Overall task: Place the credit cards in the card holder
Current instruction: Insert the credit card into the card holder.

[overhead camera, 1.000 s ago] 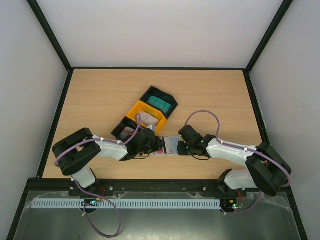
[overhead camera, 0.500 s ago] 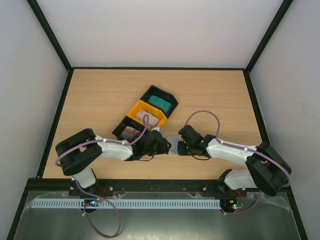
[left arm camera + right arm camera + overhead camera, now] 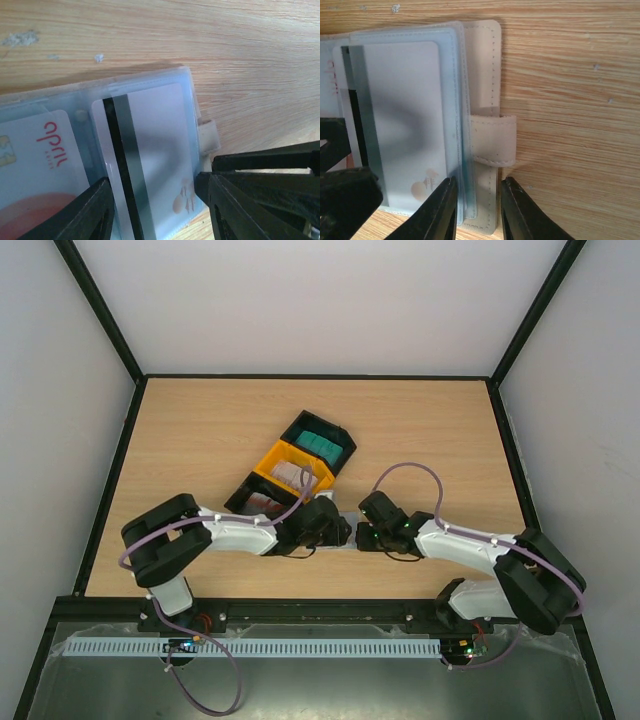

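The card holder [image 3: 480, 60] lies open on the table, beige outside with light blue clear sleeves [image 3: 186, 85]. A white-grey card with a dark stripe [image 3: 150, 130] sits mostly inside the right sleeve and also shows in the right wrist view [image 3: 405, 110]. A white card with red blotches [image 3: 35, 165] fills the left sleeve. My left gripper [image 3: 150, 182] has its jaws open above the striped card's near end. My right gripper [image 3: 477, 182] is partly open around the holder's near edge beside the snap tab [image 3: 492, 140]. From above, both grippers [image 3: 335, 530] [image 3: 362, 533] nearly hide the holder [image 3: 347, 523].
The joined trays lie just behind the left gripper. The far black tray [image 3: 340, 435] holds a teal card [image 3: 322, 447]. The yellow middle tray [image 3: 270, 462] holds a pale card. The near black tray [image 3: 240, 502] shows something reddish. Black frame rails edge the table.
My left gripper has moved right, up to the card holder, and now covers most of it in the top view. The right arm has barely moved.
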`<state>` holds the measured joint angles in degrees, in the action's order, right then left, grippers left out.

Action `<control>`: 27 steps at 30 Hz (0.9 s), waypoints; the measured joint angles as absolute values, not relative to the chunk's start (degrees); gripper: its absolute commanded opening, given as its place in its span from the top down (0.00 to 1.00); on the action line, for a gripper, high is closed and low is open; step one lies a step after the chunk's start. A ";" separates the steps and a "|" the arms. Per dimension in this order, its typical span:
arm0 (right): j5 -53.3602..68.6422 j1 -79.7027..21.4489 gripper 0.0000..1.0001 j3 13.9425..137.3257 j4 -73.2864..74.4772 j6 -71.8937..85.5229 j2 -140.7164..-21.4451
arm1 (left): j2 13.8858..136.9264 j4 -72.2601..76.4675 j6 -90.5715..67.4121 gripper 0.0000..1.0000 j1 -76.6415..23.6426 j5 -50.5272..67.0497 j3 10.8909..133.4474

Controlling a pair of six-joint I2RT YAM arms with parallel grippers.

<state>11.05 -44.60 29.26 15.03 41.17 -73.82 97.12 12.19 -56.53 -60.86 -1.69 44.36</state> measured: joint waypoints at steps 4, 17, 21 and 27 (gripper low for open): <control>11.20 -44.60 0.74 28.80 14.81 41.63 -73.21 | 98.24 11.35 -54.57 0.45 -60.86 -1.32 45.76; 9.56 -44.60 0.71 28.71 15.62 43.22 -70.61 | 95.88 7.03 -54.57 0.51 -61.10 -2.83 44.95; 9.63 -44.60 0.71 28.71 15.59 43.57 -70.61 | 95.90 6.24 -54.52 0.53 -61.10 -2.85 44.95; 10.41 -44.60 0.71 28.62 15.57 43.75 -70.63 | 97.06 6.13 -54.30 0.56 -61.12 -2.11 45.30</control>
